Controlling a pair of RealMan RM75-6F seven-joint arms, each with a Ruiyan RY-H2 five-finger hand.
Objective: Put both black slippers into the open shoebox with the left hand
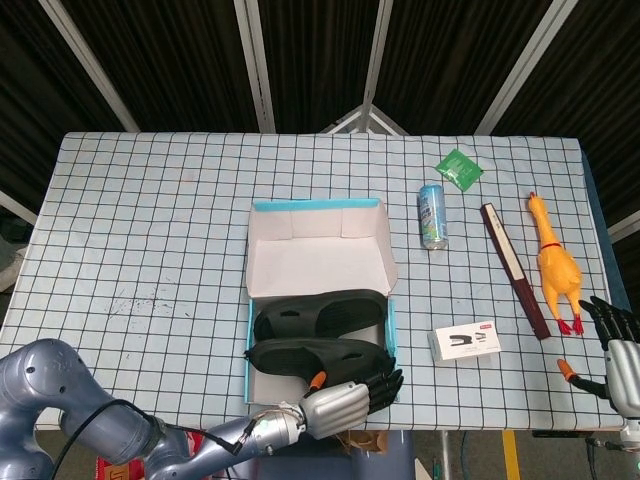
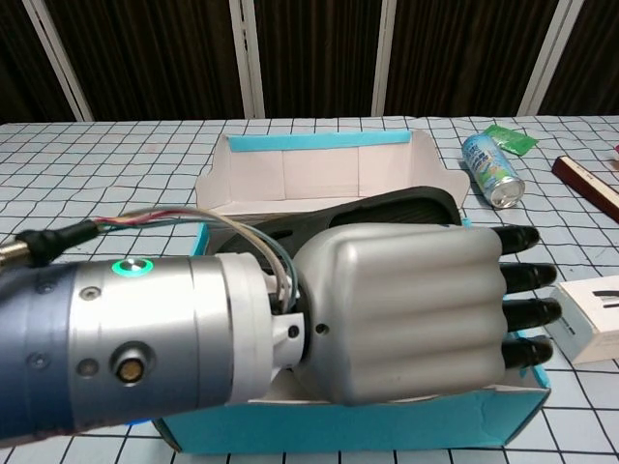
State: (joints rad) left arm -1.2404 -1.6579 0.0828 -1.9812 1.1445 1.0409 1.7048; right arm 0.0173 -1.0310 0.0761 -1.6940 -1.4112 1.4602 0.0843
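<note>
Both black slippers lie side by side inside the open shoebox (image 1: 252, 330), which sits on the checked counter (image 1: 150, 230) near its front edge, with the white flap standing up at the far side. The far slipper (image 1: 318, 315) rests against the inner wall of the box; the near slipper (image 1: 305, 353) lies just in front of it, touching it along its length. In the chest view only the far slipper (image 2: 387, 208) shows above the left hand (image 2: 416, 309); the near one is hidden behind that hand. The left hand (image 1: 345, 398) hovers at the box's front right corner, with its dark fingers (image 2: 527, 307) extended, spread apart and grasping nothing; whether they touch the box rim cannot be told. The right hand (image 1: 618, 350) sits at the far right edge of the head view, off the counter, its fingers released, apart and empty. Other items on the counter, all well apart from the box: a blue can (image 1: 431, 215) lying on its side to the right of the flap, a green packet (image 1: 459, 168) beyond it, a long dark red box (image 1: 515, 270), a yellow rubber chicken (image 1: 553, 262) beside that, and a small white box (image 1: 466, 341) just to the right of the shoebox.
</note>
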